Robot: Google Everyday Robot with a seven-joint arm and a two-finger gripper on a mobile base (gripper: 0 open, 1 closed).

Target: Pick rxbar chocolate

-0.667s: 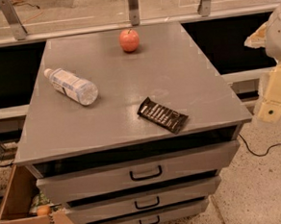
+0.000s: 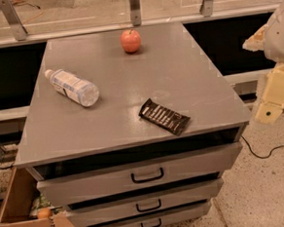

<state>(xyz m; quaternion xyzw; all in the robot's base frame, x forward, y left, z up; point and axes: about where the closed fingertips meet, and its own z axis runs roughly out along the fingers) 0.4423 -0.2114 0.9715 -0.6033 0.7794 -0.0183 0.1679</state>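
Observation:
The rxbar chocolate [image 2: 164, 116] is a flat black bar with white lettering. It lies at an angle on the grey cabinet top [image 2: 178, 74], near the front right corner. My gripper [image 2: 273, 96] is the cream-coloured part at the right edge of the view. It hangs beside the cabinet's right side, apart from the bar and to the right of it, holding nothing that I can see.
A clear plastic water bottle [image 2: 72, 87] lies on its side at the left of the top. A red apple [image 2: 130, 40] stands near the back edge. Below are three drawers with black handles [image 2: 147, 175]. A cardboard box [image 2: 27, 211] sits at the lower left.

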